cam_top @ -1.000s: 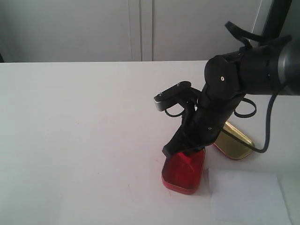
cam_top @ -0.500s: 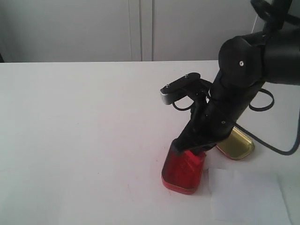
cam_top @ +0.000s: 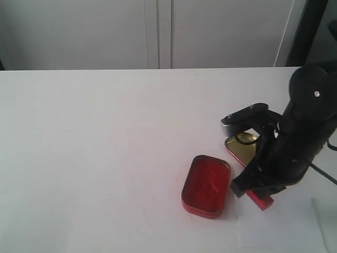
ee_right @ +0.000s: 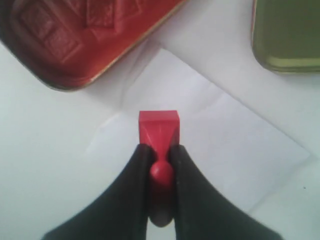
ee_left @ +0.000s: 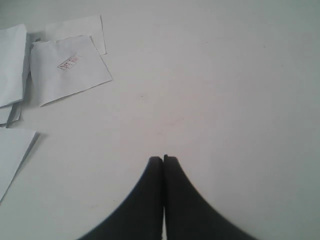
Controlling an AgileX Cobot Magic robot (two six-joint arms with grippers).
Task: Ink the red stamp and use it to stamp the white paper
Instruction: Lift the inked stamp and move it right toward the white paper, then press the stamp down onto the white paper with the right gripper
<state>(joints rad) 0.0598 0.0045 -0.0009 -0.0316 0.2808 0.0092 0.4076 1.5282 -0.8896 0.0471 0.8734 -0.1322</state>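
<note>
My right gripper (ee_right: 160, 152) is shut on the knobbed handle of the red stamp (ee_right: 158, 127). The stamp's square base points down over the white paper (ee_right: 225, 150); I cannot tell whether it touches the sheet. In the exterior view the red stamp (cam_top: 259, 200) shows just under the right gripper (cam_top: 258, 191), at the upper left edge of the white paper (cam_top: 279, 229). The open red ink-pad tin (cam_top: 206, 185) lies just left of it. My left gripper (ee_left: 163, 160) is shut on nothing over bare tabletop and does not show in the exterior view.
The gold tin lid (cam_top: 242, 147) lies behind the right arm. In the left wrist view, several loose white sheets (ee_left: 67, 70) lie at one side, one bearing a small red imprint (ee_left: 69, 62).
The right arm has swung right, carrying the stamp from over the red ink pad to over the white paper. The ink pad now shows uncovered.
</note>
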